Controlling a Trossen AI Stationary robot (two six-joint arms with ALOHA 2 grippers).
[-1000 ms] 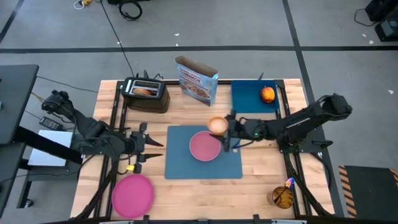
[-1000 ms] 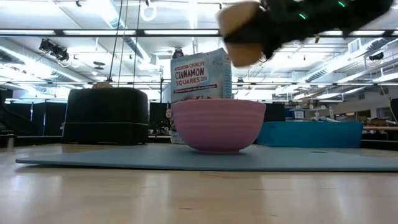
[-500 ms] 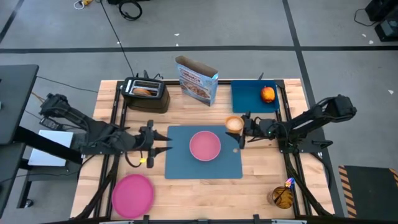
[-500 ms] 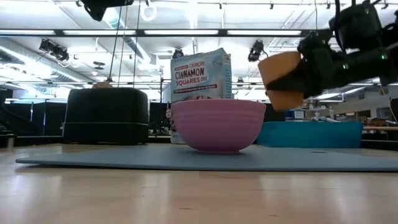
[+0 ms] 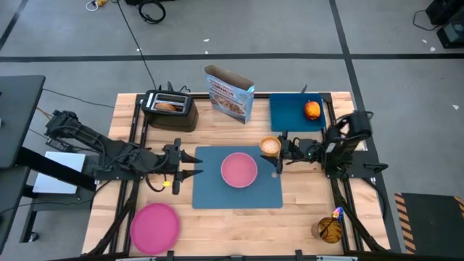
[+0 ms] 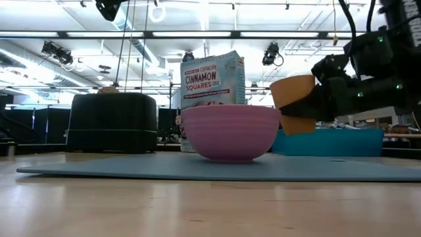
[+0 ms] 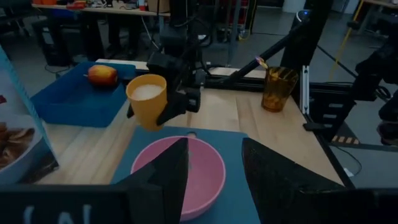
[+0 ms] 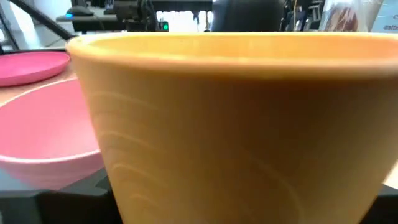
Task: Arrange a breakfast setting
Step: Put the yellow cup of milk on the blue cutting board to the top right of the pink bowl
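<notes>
Holding tan cup clamped aloft, tilted, interior pale: right gripper at placemat far right corner. Pink bowl empty. Left gripper fingers apart.

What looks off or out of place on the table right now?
Nothing spilled or damaged. The tan cup hangs tilted in the right gripper, off the table by the placemat corner. The pink plate sits alone at the near left table edge, away from the setting.

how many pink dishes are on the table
2: a pink bowl on the blue placemat mid-table, and a flat pink plate on bare wood at the front left corner.
</notes>
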